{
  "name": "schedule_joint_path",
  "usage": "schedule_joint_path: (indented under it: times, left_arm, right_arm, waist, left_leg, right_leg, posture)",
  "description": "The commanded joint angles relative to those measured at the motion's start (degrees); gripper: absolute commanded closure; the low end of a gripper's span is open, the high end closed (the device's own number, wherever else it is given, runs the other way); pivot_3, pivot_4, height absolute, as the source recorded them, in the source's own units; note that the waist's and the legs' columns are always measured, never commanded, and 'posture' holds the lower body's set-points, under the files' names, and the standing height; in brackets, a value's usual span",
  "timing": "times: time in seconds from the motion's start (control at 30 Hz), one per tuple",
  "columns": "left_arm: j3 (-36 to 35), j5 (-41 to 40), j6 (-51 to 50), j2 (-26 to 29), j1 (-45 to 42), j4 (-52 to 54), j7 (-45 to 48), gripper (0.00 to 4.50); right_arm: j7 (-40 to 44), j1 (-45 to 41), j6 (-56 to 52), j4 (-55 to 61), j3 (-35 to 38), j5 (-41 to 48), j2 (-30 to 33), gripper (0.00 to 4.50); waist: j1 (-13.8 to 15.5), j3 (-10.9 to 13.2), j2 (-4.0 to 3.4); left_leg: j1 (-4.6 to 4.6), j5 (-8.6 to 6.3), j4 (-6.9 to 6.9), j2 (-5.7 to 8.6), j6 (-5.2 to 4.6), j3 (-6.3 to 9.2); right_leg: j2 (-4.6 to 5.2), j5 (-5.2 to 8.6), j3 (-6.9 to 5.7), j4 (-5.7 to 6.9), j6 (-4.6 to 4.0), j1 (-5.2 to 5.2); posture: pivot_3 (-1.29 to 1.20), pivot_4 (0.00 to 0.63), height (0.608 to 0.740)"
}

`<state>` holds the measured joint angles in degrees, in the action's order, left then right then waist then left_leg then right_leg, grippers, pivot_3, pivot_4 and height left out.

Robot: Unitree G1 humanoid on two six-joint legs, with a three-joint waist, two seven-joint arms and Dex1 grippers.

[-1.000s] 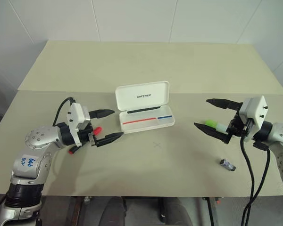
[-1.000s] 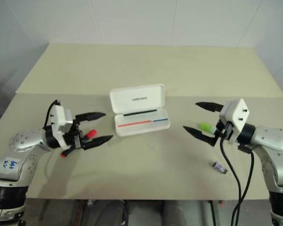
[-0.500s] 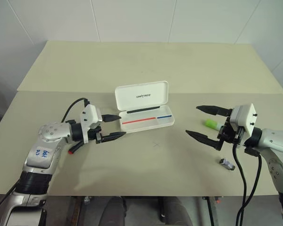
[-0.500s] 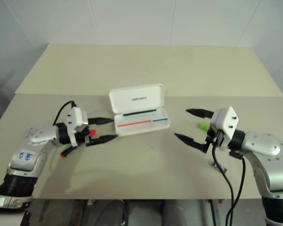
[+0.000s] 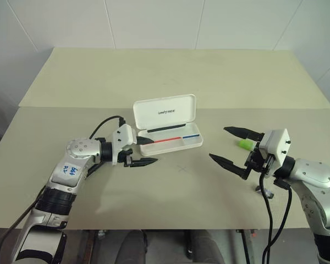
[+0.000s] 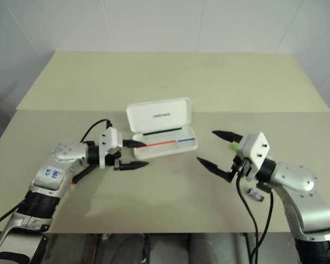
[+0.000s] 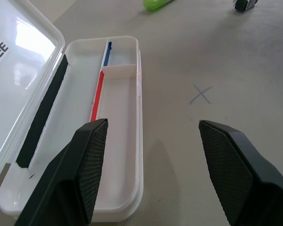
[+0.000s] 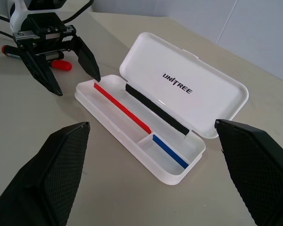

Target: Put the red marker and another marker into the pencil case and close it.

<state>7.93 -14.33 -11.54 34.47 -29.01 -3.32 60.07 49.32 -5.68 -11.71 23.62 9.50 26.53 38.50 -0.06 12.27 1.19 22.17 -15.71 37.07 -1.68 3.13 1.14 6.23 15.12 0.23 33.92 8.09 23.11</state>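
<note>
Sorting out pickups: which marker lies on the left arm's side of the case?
The red marker, beside the left arm; the green-capped marker and the dark stub lie across the pencil case, by the right tool.

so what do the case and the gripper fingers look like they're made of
The case looks like glossy white moulded plastic: smooth rounded edges, a light sheen inside the lid, printed lettering. The left gripper fingers look like matte black plastic or rubber, with a fine cross-hatched texture on the pads; which of the two I can't tell.
</note>
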Motion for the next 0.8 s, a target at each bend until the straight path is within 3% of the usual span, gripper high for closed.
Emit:
schedule_joint_path:
  times: [0.03,0.8]
  left_arm:
    - [0.9,1.1,-0.1,-0.5,-1.6,-0.9,0.5,1.25]
    - [6.1,9.2,4.0,-3.2,-7.6,-16.0,3.5,1.25]
  right_arm:
    - [-1.5,0.5,0.8,3.5,0.9,0.2,-0.5,0.0]
    - [-6.1,-3.1,0.1,6.1,-0.6,-0.1,-2.1,0.0]
  waist:
    - [0.0,0.0,0.0]
    - [0.0,0.0,0.0]
  left_leg:
    - [0.0,0.0,0.0,0.0,0.0,-0.01]
    - [-0.02,0.01,0.05,0.0,-0.02,-0.06]
  right_leg:
    - [0.0,0.0,0.01,0.01,0.0,0.01]
    - [-0.01,-0.04,0.06,0.11,0.03,0.06]
  posture:
    - [0.0,0.15,0.74]
    - [0.0,0.15,0.74]
